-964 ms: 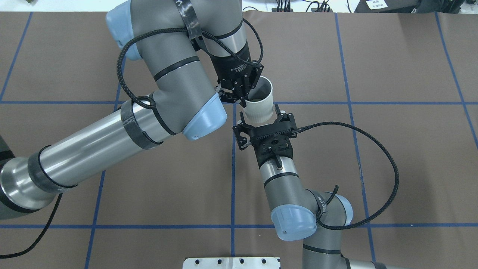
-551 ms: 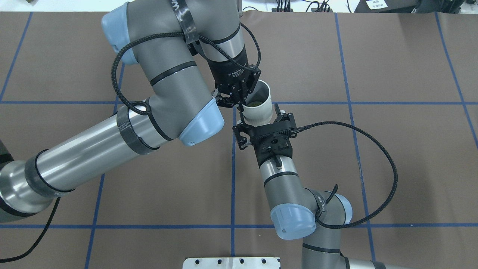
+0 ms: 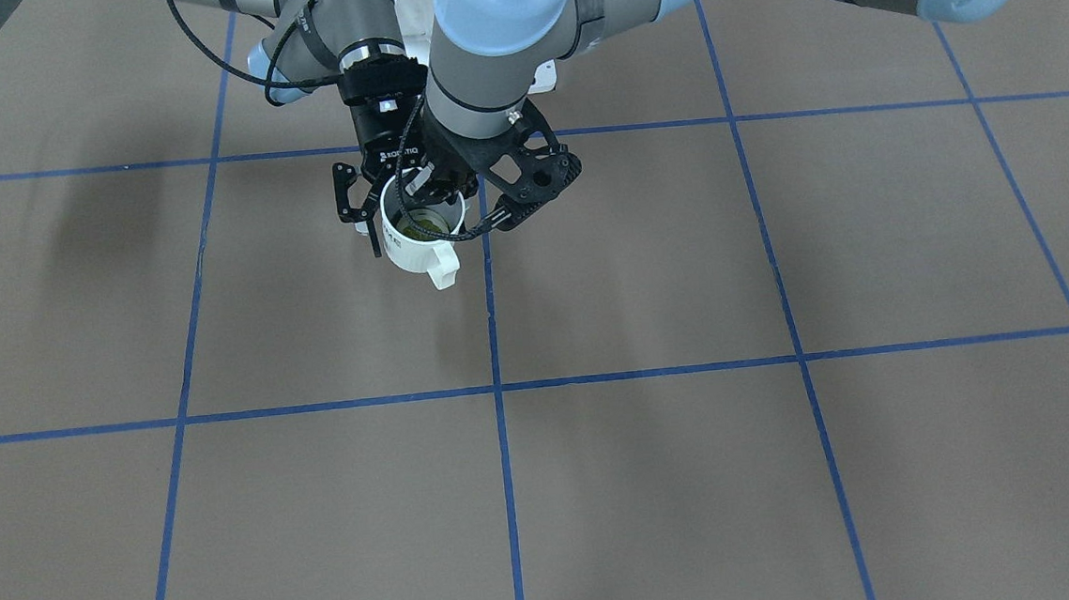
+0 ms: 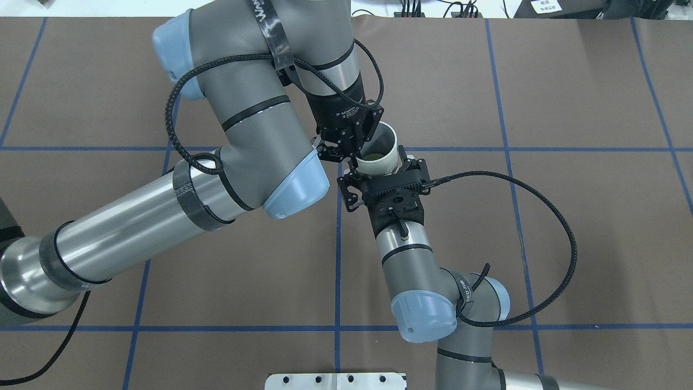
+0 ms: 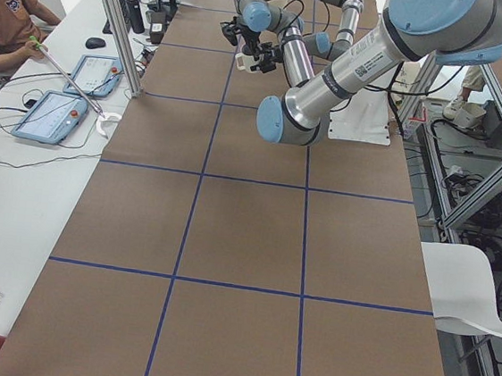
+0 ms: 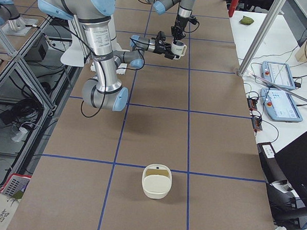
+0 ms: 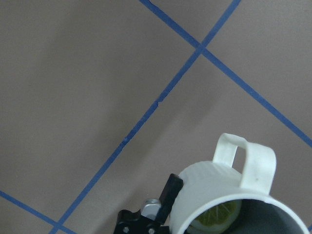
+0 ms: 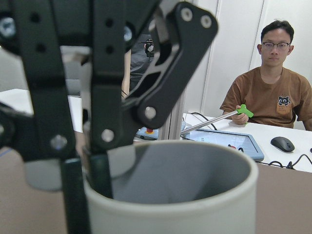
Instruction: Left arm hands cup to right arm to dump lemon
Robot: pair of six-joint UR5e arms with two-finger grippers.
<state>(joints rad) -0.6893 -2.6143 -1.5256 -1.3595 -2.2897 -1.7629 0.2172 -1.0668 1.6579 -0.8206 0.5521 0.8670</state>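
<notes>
The white cup (image 4: pixel 385 142) hangs upright above the table, its squared handle (image 3: pixel 443 269) pointing away from the robot. The yellow-green lemon (image 4: pixel 373 157) lies inside it and also shows in the left wrist view as the lemon (image 7: pixel 214 222). My left gripper (image 4: pixel 354 151) comes down from above and is shut on the cup's rim, one finger inside and one outside. My right gripper (image 4: pixel 379 167) reaches in level from the robot's side. It is open, its fingers straddling the cup's (image 3: pixel 413 250) body. In the right wrist view the cup (image 8: pixel 175 195) fills the foreground.
A cream tub (image 6: pixel 156 182) stands far along the table toward the robot's right end. A person (image 8: pixel 273 92) sits at a side desk with tablets (image 5: pixel 52 118) beyond the table's far edge. The robot's white base plate (image 4: pixel 335 379) lies at the near edge.
My right gripper has barely moved, but the cup now sits deeper between its open fingers. The left gripper, still holding the rim, has shifted the cup slightly.
</notes>
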